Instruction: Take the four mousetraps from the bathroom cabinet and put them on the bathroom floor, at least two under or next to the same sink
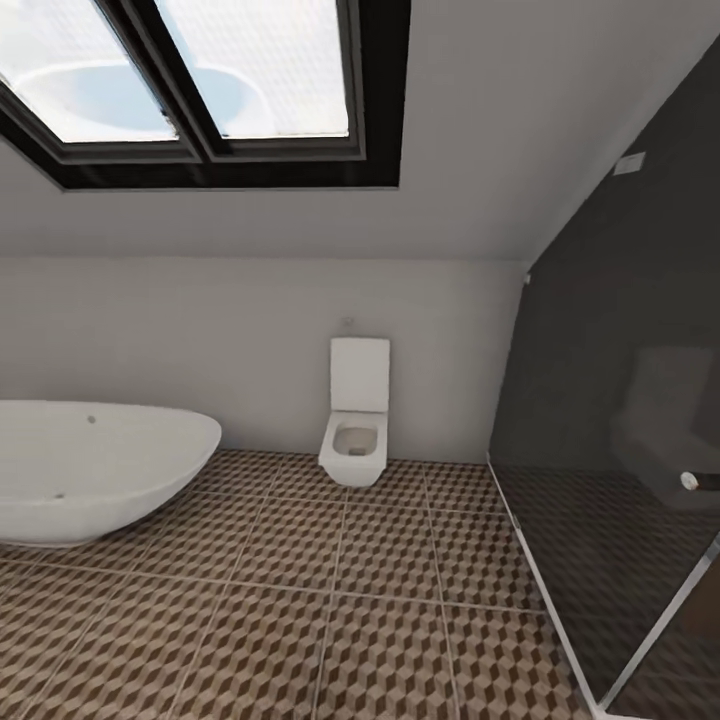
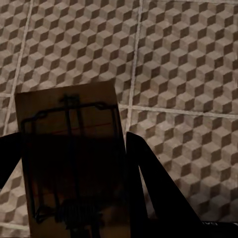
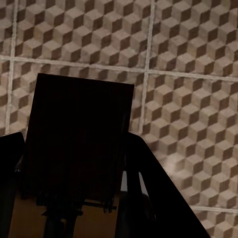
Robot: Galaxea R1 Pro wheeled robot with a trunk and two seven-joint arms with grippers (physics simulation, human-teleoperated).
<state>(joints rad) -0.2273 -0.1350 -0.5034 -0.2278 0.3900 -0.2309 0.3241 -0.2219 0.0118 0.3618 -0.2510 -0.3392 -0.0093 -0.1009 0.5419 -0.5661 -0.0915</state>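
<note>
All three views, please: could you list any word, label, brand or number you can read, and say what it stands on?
There is no readable text.
Small pale rectangular plate high on the dark smoked-glass panel: too small to tell whether it bears lettering.
Faint pale marks at the edge of the left wrist view, by the left gripper: too small and blurred to read.
The tan wooden mousetrap there and the dark mousetrap in the right gripper: no print visible.

A floor of large square tiles with a brown, beige and grey cube pattern and pale grout lines (image 1: 380, 590) spread across the room. On it rested a smooth, glossy white oval tub (image 1: 95, 465) at the left, and a smoked-glass partition's pale base strip (image 1: 545, 585) at the right.
</note>
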